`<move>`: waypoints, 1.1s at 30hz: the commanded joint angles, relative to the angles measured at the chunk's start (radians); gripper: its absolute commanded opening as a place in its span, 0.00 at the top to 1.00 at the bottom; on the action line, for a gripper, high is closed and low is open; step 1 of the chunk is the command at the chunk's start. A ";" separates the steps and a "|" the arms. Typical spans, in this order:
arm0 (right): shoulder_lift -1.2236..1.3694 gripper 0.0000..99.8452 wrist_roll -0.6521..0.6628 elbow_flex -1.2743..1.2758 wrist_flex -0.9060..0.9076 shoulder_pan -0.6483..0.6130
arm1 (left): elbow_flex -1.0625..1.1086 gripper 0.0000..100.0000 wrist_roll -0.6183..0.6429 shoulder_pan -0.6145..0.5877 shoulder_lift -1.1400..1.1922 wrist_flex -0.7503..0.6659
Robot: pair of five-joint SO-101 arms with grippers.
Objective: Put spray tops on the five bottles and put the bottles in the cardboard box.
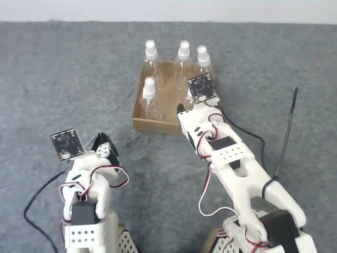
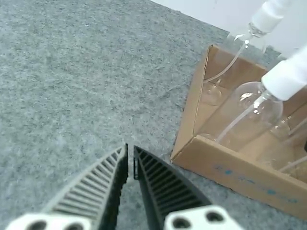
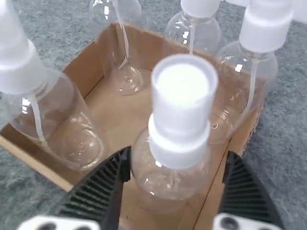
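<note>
Not much room in the shallow brown cardboard box point(image 1: 141, 124); clear plastic bottles with white spray tops point(image 1: 149, 97) crowd it. The black-jawed right gripper point(image 3: 176, 157) plugs its 5 o'clock corner, jaws spread around one bottle. At 9 and 3 o'clock the grey felt table point(image 1: 63, 79) lies open.

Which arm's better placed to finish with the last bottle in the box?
Right. The right end effector is over the cardboard box, jaws open either side of the last bottle, which stands capped inside. The left end effector is shut, over the carpet outside the box.

Grey carpeted table point(image 1: 63, 79) — pale wall point(image 1: 168, 9) behind.
</note>
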 commanded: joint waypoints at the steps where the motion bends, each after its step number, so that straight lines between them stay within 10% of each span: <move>1: -0.021 0.76 0.069 0.005 0.007 -0.008 | -0.013 0.99 -0.009 -0.002 -0.015 -0.028; 33: -0.268 0.76 0.094 0.021 0.329 -0.030 | -0.013 0.99 -0.009 -0.005 -0.015 -0.028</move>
